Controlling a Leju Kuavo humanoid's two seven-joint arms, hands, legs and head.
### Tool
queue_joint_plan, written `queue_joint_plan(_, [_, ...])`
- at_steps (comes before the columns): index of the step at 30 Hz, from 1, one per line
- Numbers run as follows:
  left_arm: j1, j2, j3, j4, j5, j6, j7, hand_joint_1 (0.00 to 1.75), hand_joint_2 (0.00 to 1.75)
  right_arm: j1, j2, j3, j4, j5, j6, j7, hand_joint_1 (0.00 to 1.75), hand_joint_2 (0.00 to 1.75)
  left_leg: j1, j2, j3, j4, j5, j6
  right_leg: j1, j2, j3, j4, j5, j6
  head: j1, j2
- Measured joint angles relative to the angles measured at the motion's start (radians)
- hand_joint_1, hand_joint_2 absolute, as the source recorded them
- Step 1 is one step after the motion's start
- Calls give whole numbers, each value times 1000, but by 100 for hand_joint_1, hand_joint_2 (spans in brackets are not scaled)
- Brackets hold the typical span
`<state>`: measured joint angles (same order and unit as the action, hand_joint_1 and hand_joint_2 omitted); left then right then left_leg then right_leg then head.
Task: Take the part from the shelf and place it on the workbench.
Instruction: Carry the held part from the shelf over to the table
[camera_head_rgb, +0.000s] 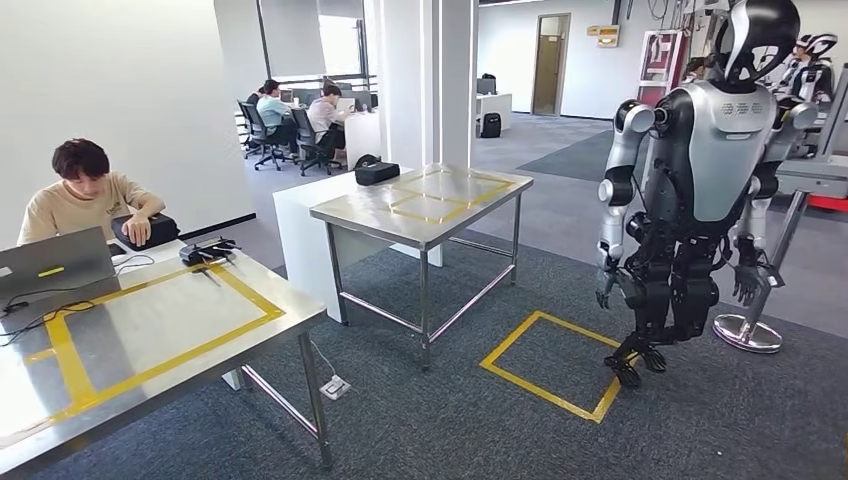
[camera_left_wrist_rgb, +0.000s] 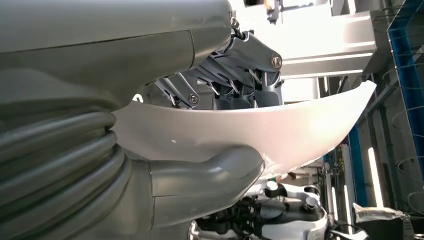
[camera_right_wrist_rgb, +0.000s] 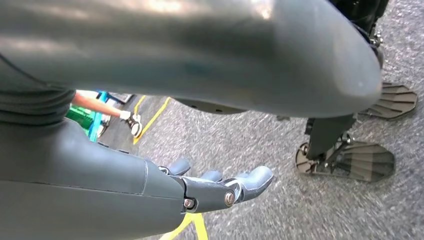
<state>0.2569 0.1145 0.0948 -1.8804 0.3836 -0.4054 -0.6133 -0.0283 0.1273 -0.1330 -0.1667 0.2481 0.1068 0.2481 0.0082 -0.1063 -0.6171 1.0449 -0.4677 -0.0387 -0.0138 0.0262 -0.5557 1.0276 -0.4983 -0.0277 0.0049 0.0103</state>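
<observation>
My left hand (camera_left_wrist_rgb: 220, 100) clamps the curved white plastic shell part (camera_left_wrist_rgb: 280, 125) between thumb and fingers. My right hand (camera_right_wrist_rgb: 220, 187) hangs with fingers apart over grey carpet (camera_right_wrist_rgb: 280, 130). Head view: steel workbench (camera_head_rgb: 420, 210) at 11 o'clock.

White curved part (camera_left_wrist_rgb: 280, 127), gripped in left hand (camera_left_wrist_rgb: 235, 75)

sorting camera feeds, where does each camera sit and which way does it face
head view: high on the body, facing forward and down at tables and a humanoid.
left wrist view: behind the left hand, which grips the white part.
right wrist view: behind the hanging right hand, facing carpet.
shared: head and right wrist show carpet with yellow tape.
</observation>
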Motion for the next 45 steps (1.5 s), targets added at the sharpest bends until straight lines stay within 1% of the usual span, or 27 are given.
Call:
queue_joint_plan(2, [1, -1, 22, -15, -1, 9, 2, 175, 175, 1, 0, -1, 0, -3, 1, 1, 0, 0, -1, 70, -40, 88, -56, -9, 0, -26, 4, -5, 2, -10, -5, 0])
queue_joint_plan(4, [1, -2, 40, -28, 0, 18, 7, 175, 175, 5, -1, -2, 0, -5, 1, 1, 0, 0, 2, 94, -88, 199, -110, -16, 3, -56, 4, -4, 0, -14, -6, 0])
queue_joint_plan(5, [3, -3, 50, -35, 1, 24, 9, 175, 175, 6, -1, -3, 0, -5, 1, 2, 0, 0, 4, 97, -96, 224, -116, -19, 3, -71, 3, -3, -1, -14, -7, 0])
queue_joint_plan(6, [4, -4, 60, -43, 1, 30, 12, 175, 175, 7, -1, -3, 0, -6, 1, 2, 0, 0, 4, 101, -87, 214, -104, -20, 3, -86, 3, -2, -3, -14, -7, 0])
queue_joint_plan(8, [4, -8, 82, -64, 1, 43, 14, 175, 175, 6, -1, -4, 0, -12, -2, 2, 0, 0, 4, 128, -20, 105, -52, -18, 4, -113, 5, 3, -7, -9, -8, 0])
queue_joint_plan(10, [2, -12, 102, -82, -3, 54, 14, 175, 175, 6, -1, -9, 0, -20, -6, 2, 0, 0, 1, 166, 38, 6, -18, -6, 8, -134, 9, 7, -14, 1, -8, 0])
queue_joint_plan(11, [2, -14, 111, -87, -8, 61, 12, 175, 175, 6, -1, -12, 0, -24, -9, 2, 0, 0, -2, 173, 47, -14, -14, 2, 10, -144, 11, 7, -16, 7, -8, 0])
queue_joint_plan(13, [1, -18, 126, -93, -27, 78, 8, 175, 175, 5, -1, -18, 0, -30, -13, 2, 0, 0, -3, 153, 42, -17, -10, 17, 12, -166, 19, 4, -18, 18, -7, 0])
queue_joint_plan(14, [1, -19, 133, -94, -36, 90, 5, 175, 175, 3, -1, -20, 0, -32, -15, 2, 0, 0, -1, 141, 42, -21, -7, 22, 10, -161, 21, 7, -22, 24, -7, 0])
queue_joint_plan(16, [-9, -22, 145, -95, -47, 122, 1, 175, 175, 1, -1, -23, -1, -33, -16, -1, 0, 0, 6, 119, 44, -28, 2, 35, 6, -109, 5, 54, -56, 36, -6, 0])
queue_joint_plan(18, [-26, -28, 151, -92, -50, 162, 0, 175, 175, 3, -1, -24, -1, -28, -14, -5, 0, 0, 8, 95, 40, -29, 8, 43, 3, -47, -51, 175, -118, 42, -5, 0])
queue_joint_plan(20, [-37, -32, 157, -87, -51, 194, 0, 175, 175, 7, -1, -23, -1, -21, -11, -4, 0, 0, 8, 67, 36, -27, 10, 45, 3, -32, -101, 273, -148, 44, -4, 0])
queue_joint_plan(21, [-39, -33, 160, -84, -51, 204, 0, 175, 175, 9, -1, -23, -1, -19, -10, -2, 0, 0, 8, 52, 35, -25, 11, 44, 2, -31, -104, 273, -134, 43, -4, 0])
queue_joint_plan(22, [-40, -33, 162, -83, -51, 212, -1, 175, 175, 9, -1, -23, -1, -18, -9, 0, 0, 0, 9, 37, 34, -23, 11, 42, 1, -26, -88, 234, -104, 42, -4, 0])
queue_joint_plan(23, [-41, -34, 164, -82, -50, 218, -2, 175, 175, 9, -1, -23, -1, -18, -9, 2, 0, 0, 10, 23, 33, -20, 11, 39, -1, -13, -58, 167, -66, 40, -4, 0])
queue_joint_plan(25, [-43, -33, 167, -81, -44, 235, -7, 175, 175, 7, 0, -23, -1, -17, -8, 2, 0, 0, 8, -2, 28, -14, 11, 28, -4, 28, -7, 49, -22, 36, -4, 0])
queue_joint_plan(27, [-44, -31, 171, -81, -40, 250, -14, 175, 175, 7, 0, -23, -1, -16, -11, 1, 0, 0, 8, -23, 19, -14, 14, 12, -2, 41, 6, 15, -19, 32, -5, 0])
queue_joint_plan(28, [-44, -28, 173, -80, -40, 257, -18, 175, 175, 7, 1, -23, -1, -16, -13, 1, 0, 0, 10, -33, 15, -18, 18, 5, -1, 29, 5, 13, -16, 27, -5, 0])
queue_joint_plan(29, [-43, -24, 176, -80, -40, 267, -23, 175, 175, 6, 2, -24, -1, -17, -18, 2, 0, 0, 12, -29, 12, -18, 19, -2, -1, 17, 6, 10, -13, 19, -6, 0])
queue_joint_plan(30, [-44, -18, 179, -78, -42, 279, -28, 175, 175, 5, 2, -24, -1, -18, -24, 2, 0, 0, 12, -9, 6, -9, 13, -7, -2, 6, 7, 5, -10, 11, -7, 0])
queue_joint_plan(33, [-51, 0, 183, -73, -50, 314, -41, 175, 175, 8, 4, -27, -1, -21, -40, 1, 0, 0, 8, 82, -53, 128, -74, -16, -2, -27, 7, -2, -4, -5, -12, 0])
queue_joint_plan(35, [-51, 7, 183, -67, -52, 322, -42, 175, 175, 12, 4, -29, -1, -22, -43, 2, 0, 0, 10, 97, -100, 243, -124, -22, 0, -48, 5, 0, -5, -7, -12, 0])
queue_joint_plan(36, [-51, 9, 183, -65, -52, 323, -42, 175, 175, 13, 4, -29, -1, -22, -43, 2, 0, 0, 10, 99, -101, 256, -122, -23, 0, -57, 4, 0, -5, -6, -12, 0])
queue_joint_plan(38, [-51, 14, 183, -62, -52, 324, -43, 175, 175, 12, 4, -29, -1, -22, -44, 2, 0, 0, 10, 106, -44, 165, -71, -20, 1, -72, 6, 2, -7, -4, -12, 0])
queue_joint_plan(40, [-52, 18, 183, -62, -52, 324, -43, 175, 175, 10, 5, -29, -1, -23, -44, 2, 0, 0, 5, 123, 30, 32, -26, -9, 4, -83, 9, 5, -11, 2, -12, 0])
queue_joint_plan(41, [-52, 20, 183, -62, -53, 325, -44, 175, 175, 10, 5, -29, -1, -23, -44, 2, 0, 0, 3, 127, 49, -4, -17, -2, 6, -86, 10, 6, -13, 7, -12, 0])
queue_joint_plan(45, [-51, 23, 183, -62, -53, 325, -45, 175, 175, 9, 6, -29, -1, -23, -44, 2, 0, 0, 3, 114, 52, -21, -9, 23, 7, -85, 8, 10, -18, 30, -11, 0])
